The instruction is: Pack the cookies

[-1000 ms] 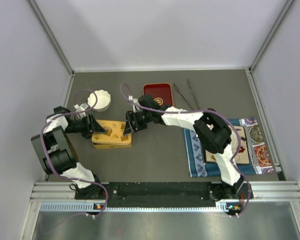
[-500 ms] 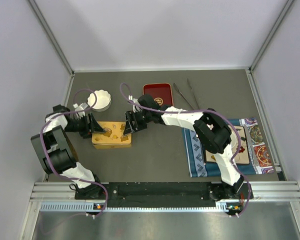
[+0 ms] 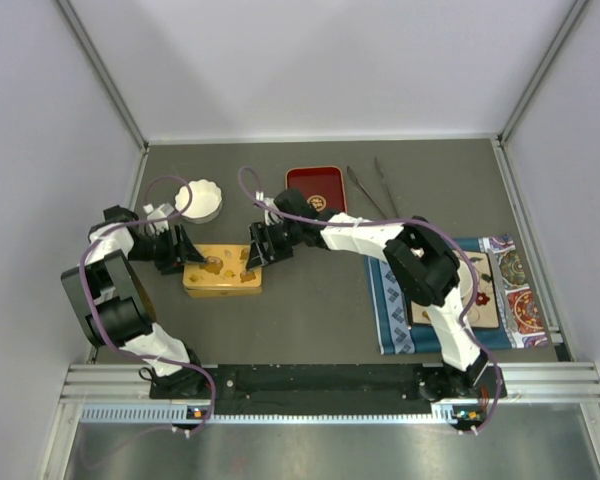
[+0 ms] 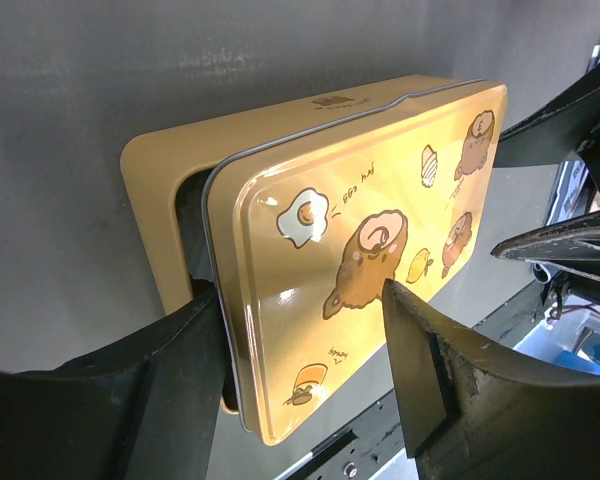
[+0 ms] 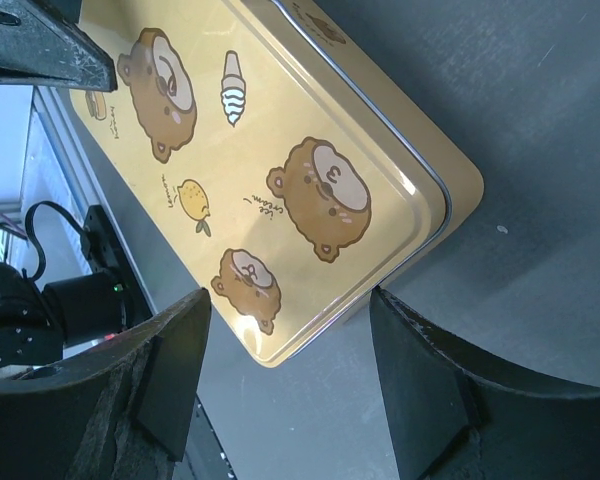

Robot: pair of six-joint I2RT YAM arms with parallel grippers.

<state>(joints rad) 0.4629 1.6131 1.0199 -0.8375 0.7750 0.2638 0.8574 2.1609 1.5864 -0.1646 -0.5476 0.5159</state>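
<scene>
Yellow tin (image 3: 222, 271) sits near your worktop's (image 3: 310, 310) left edge, lid (image 4: 360, 250) on but crooked. No cookies show; maybe they're inside. Your left tool (image 3: 184, 254) and right tool (image 3: 249, 257) gape wide at its ends, gripping nothing. I think the lid needs pressing down.

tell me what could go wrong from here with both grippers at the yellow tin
1. The lid sits offset on the tin, with a dark gap at one end; closing the left gripper there might jam or tilt it.
2. The right gripper is open around the opposite corner; uneven pushes could spin the tin.
3. The white fluted cup sits close beyond the left gripper and could get bumped.
</scene>
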